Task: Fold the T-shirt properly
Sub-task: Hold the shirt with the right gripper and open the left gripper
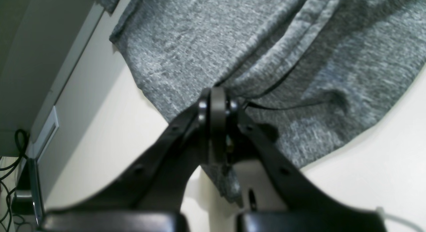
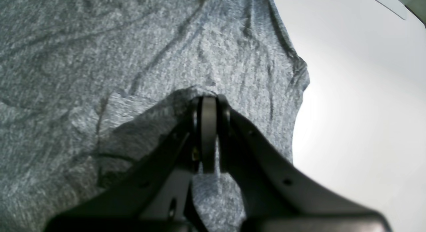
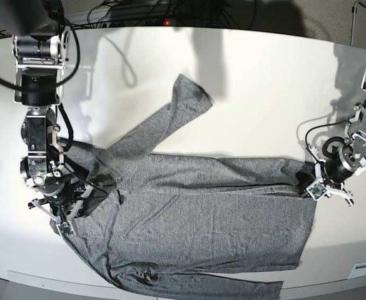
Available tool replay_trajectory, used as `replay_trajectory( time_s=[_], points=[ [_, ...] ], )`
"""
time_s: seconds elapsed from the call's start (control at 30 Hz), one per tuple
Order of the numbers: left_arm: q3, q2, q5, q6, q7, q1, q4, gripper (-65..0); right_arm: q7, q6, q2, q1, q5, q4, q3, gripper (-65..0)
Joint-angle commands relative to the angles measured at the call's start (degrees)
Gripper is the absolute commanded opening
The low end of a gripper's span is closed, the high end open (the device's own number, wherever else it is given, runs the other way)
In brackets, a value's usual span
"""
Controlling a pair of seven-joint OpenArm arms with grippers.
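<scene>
T-shirt (image 3: 201, 219) spread on table (image 3: 264, 87); left gripper (image 1: 218, 125) and right gripper (image 2: 209, 132) each clamp an edge.

- The base view is bright and evenly lit from overhead; the glossy white table (image 3: 258, 81) carries soft grey shadows of the arms along its far edge.
- The heather-grey knit T-shirt (image 3: 201, 219) stays sharp there, its creases readable.
- The left wrist view is soft and warm-tinted: the black left gripper (image 1: 218, 125) is blurred close to the lens, and cloth beyond its tips is fairly sharp.
- The right wrist view is cooler; the black right gripper (image 2: 209, 132) throws a dark shadow onto cloth at its left, while bare table at its right glares nearly white.
</scene>
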Motion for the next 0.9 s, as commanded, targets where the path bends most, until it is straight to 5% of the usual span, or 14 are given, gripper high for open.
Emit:
replay_trajectory(
  time_s=[0.0, 0.1, 0.23, 0.3, 0.7, 0.87],
  points=[
    [-0.5, -0.8, -0.7, 0.7, -1.5, -1.6, 0.7, -65.0, 1.2, -0.5, 0.7, 1.8, 0.5, 0.9, 0.3, -65.0],
    [-0.5, -0.9, -0.7, 0.8, -1.5, -1.6, 0.7, -65.0, 1.1, -0.5, 0.7, 1.8, 0.4, 0.9, 0.3, -65.0],
    [-0.5, -0.8, -0.7, 0.8, -1.5, -1.6, 0.7, -65.0, 2.5, -2.1, 0.7, 1.8, -3.0, 0.9, 0.4, -46.4],
    [-0.5, -0.8, -0.7, 0.8, -1.5, -1.6, 0.7, -65.0, 2.5, -4.6, 0.8, 1.8, -4.8, 0.9, 0.3, -42.6],
    [-0.5, -0.8, -0.7, 0.8, -1.5, -2.3, 0.7, -65.0, 2.2, -7.2, 1.1, 1.9, -5.4, 0.9, 0.3, -42.4],
    [-0.5, -0.8, -0.7, 2.3, -1.5, -4.4, 0.7, -65.0, 1.4, -7.2, 1.1, 1.9, 2.3, 0.9, 0.3, -42.4]
  ],
)
